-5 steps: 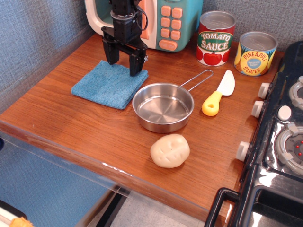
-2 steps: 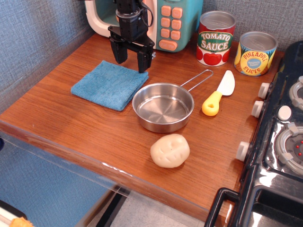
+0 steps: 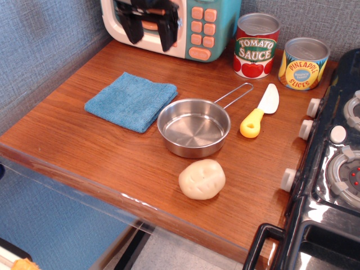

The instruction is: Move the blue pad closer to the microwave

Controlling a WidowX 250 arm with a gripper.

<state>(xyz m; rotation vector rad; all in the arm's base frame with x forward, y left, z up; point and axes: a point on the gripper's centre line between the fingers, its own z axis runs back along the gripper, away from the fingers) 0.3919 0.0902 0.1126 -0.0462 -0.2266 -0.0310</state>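
The blue pad (image 3: 131, 100), a folded light-blue terry cloth, lies flat on the wooden counter, left of the steel pan (image 3: 194, 127). The microwave (image 3: 197, 25) stands at the back, teal with a cream frame and orange buttons. My gripper (image 3: 151, 35) is raised in front of the microwave's window, above and behind the pad. Its two black fingers (image 3: 134, 28) hang apart and hold nothing. A strip of bare wood lies between the pad and the microwave.
A tomato sauce can (image 3: 256, 45) and a pineapple can (image 3: 303, 63) stand at the back right. A yellow-handled knife (image 3: 260, 111) lies right of the pan. A cream potato (image 3: 202, 179) sits near the front edge. A toy stove (image 3: 337, 157) borders the right side.
My gripper has risen from the pad's far edge and moved back toward the microwave, open throughout. The pad stays where it lay.
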